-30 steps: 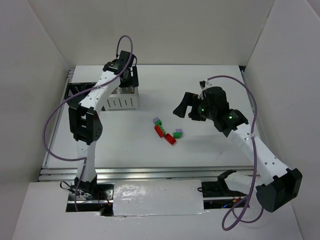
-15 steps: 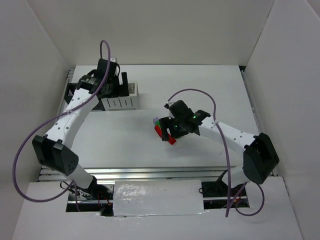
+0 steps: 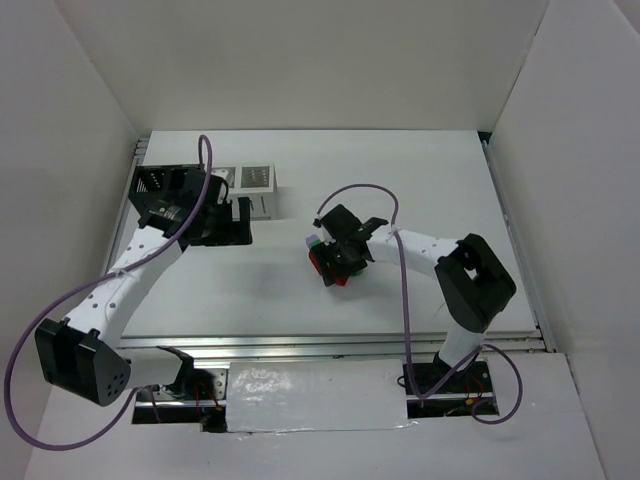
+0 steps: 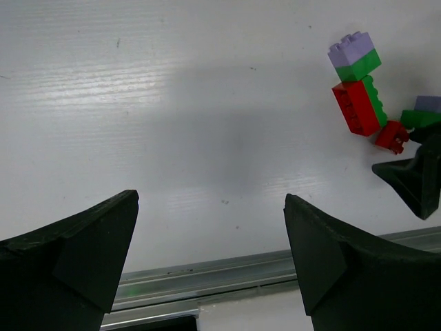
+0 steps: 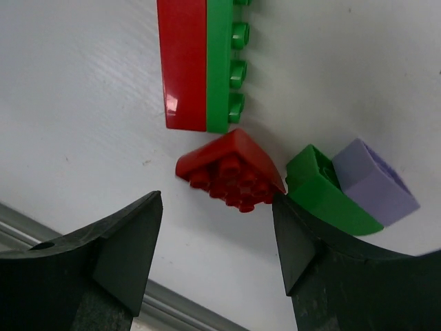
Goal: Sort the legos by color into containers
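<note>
Swung back off the white bins (image 3: pixel 258 178) since half a second ago, the left gripper (image 3: pixel 236 222) is now held high just on the near side of them, the black bin (image 3: pixel 155 183) sitting to their left. Its blunt black jaws are spread wide over bare table (image 3: pixel 430 170), with nothing between. Across the way, the right gripper (image 3: pixel 338 262) has been brought down right onto the pile of bricks, jaws parted! From its wrist view, a small red brick (image 5: pixel 231 169) is seen just ahead of the gap, tipped so its round studs are turned toward the camera. One corner is set against the end of a long red brick (image 5: pixel 182 62), which is pressed flat against a long green brick (image 5: pixel 220 62). Just beside one fingertip (image 5: pixel 317 262), a glossy green brick (image 5: pixel 320 189) is joined to a lavender brick (image 5: pixel 375 183). No brick is gripped; all are lying on the matte white table.
</note>
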`<state>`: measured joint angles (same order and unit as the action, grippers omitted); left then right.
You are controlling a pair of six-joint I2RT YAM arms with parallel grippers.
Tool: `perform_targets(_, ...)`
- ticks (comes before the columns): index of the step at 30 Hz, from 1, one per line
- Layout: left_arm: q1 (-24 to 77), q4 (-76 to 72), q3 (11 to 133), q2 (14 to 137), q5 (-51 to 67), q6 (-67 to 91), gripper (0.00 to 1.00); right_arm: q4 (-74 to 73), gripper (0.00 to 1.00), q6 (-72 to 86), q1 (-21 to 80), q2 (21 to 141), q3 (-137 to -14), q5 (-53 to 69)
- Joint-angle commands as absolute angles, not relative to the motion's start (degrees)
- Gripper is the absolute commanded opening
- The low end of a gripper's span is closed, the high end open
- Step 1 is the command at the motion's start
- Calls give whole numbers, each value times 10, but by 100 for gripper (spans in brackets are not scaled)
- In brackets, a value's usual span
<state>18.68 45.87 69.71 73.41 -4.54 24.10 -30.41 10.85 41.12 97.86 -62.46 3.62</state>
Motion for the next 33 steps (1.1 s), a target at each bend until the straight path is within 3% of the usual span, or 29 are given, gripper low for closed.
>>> perform_targets(1,189,436,693,702,-18,229,99,-275,72,83,414,996,-664,18)
perform_targets(12,189,434,663,679,-5,221,100,-255,70,82,415,1017,-659,-12)
perform_targets(15,189,433,660,681,7,221,99,-256,56,80,415,1023,-661,-11)
perform_targets(17,189,432,659,681,9,222,100,-257,29,83,415,1023,-661,-9)
perform_targets(19,189,432,659,680,9,221,99,-254,15,92,417,1012,-655,-9)
perform_targets(21,189,433,660,679,9,221,99,-256,11,98,417,995,-652,-4)
perform_targets(22,189,432,660,679,6,222,100,-258,1,104,417,988,-653,-3)
perform_targets(28,188,420,654,668,13,230,100,-292,0,137,421,925,-680,10)
perform_targets(33,189,367,635,659,120,217,100,-325,0,181,417,889,-728,30)
